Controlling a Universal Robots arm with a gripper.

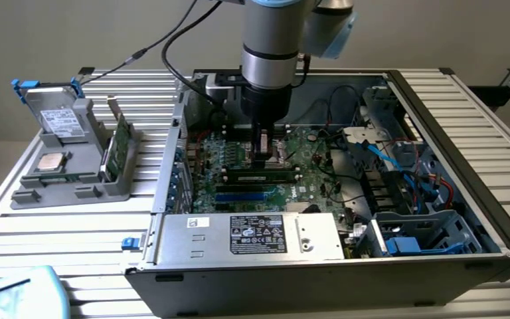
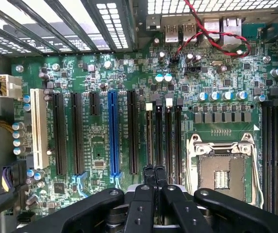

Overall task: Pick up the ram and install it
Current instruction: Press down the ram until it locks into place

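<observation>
A: Gripper [image 1: 262,158] status?
B: Jaws closed together, nothing between them, hovering over the motherboard [image 1: 237,163] inside the case [image 1: 467,219].
A: Ram [image 1: 259,177]?
B: Lying along a slot just below the fingertips.

One open computer case [image 1: 467,126], one motherboard [image 2: 100,87], one ram [image 1: 259,177], one processor chip [image 1: 52,161], one blue slot [image 2: 112,133].
</observation>
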